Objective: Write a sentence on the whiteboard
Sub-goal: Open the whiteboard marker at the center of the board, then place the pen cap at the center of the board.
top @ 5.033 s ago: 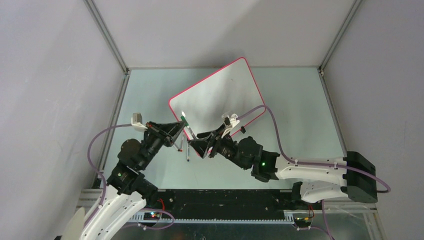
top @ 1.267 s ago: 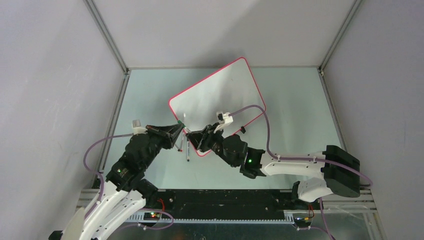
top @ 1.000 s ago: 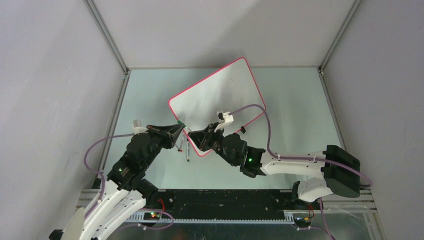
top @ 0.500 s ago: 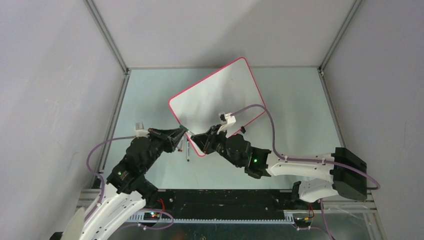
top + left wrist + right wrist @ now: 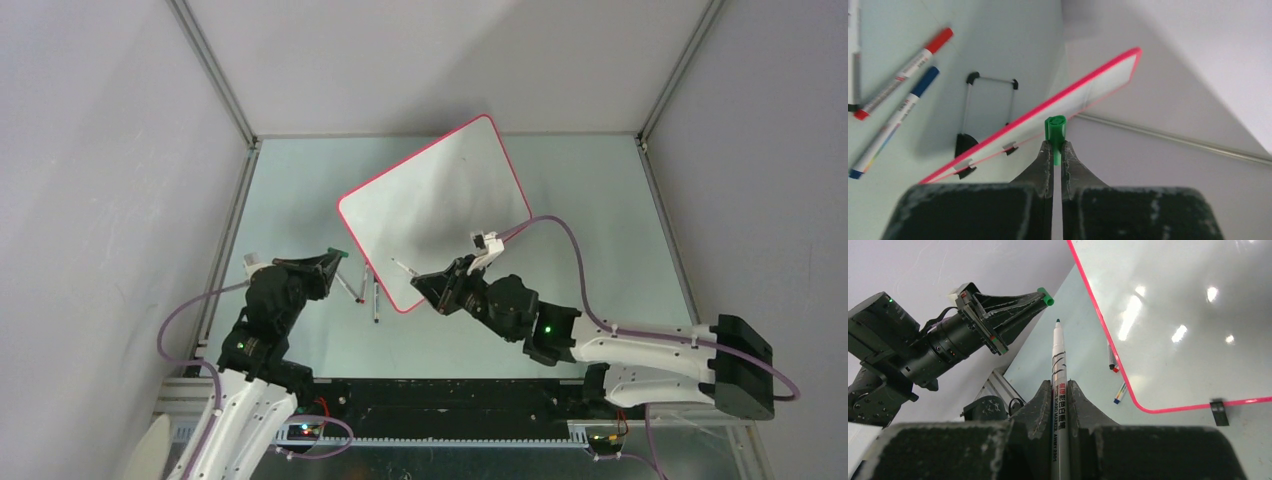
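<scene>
The whiteboard (image 5: 435, 205) is lying skewed at the table's middle. The left gripper (image 5: 332, 257), just left of the board's near corner, is pinching a green cap (image 5: 1055, 126). The right gripper (image 5: 428, 283) is clamping an uncapped marker (image 5: 1058, 365) above that corner.

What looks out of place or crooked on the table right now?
The whiteboard lies askew, turned diagonal to the table edges. Loose markers lie scattered beside its near left edge. Nothing looks spilled or broken.
</scene>
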You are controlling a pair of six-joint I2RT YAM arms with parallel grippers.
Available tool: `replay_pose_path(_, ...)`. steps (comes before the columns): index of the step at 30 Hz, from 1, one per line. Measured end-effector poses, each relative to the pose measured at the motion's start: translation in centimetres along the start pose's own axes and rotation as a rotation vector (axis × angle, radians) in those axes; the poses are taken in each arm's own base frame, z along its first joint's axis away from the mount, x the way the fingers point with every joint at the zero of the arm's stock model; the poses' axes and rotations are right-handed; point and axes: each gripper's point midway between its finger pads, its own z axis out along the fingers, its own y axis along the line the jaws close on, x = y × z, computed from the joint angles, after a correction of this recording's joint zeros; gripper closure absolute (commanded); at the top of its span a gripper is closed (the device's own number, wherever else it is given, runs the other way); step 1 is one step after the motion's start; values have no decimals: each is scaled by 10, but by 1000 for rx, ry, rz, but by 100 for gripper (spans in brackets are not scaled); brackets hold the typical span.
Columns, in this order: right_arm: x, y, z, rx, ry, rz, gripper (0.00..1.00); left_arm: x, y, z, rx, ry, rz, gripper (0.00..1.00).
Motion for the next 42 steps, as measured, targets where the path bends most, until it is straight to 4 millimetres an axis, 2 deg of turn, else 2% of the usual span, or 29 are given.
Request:
replay_pose_path(7,-4,-16,-21,9,0,-3,100,-22,13,0,-45,-84,31,100)
replay_pose_path(14,-18,-32,-29,17,13,-19,100,-36,43,-1,-156,-150,116,100)
replay_pose_path(20,-26,-52,-34,48,42,-36,100,-57,82,-1,-333,-226,299,100)
replay_pose_path(24,-26,-64,-40,70,70,-57,100,-64,111,2,-478,-215,417,100)
replay_pose_path(26,-24,-68,-41,68,91,-70,100,-64,121,4,-521,-196,461,95)
replay_pose_path(27,-22,-69,-42,66,105,-77,100,-64,125,6,-533,-184,479,89)
replay_pose_path(30,-16,-70,-44,50,143,-87,100,-60,141,11,-560,-134,547,80)
replay_pose_path(31,-16,-72,-44,50,148,-87,100,-60,144,11,-563,-123,563,75)
replay_pose_path(33,-14,-72,-45,42,164,-88,100,-60,145,10,-564,-114,590,73)
replay_pose_path(42,-6,-75,-48,36,214,-87,100,-61,149,11,-578,-91,659,76)
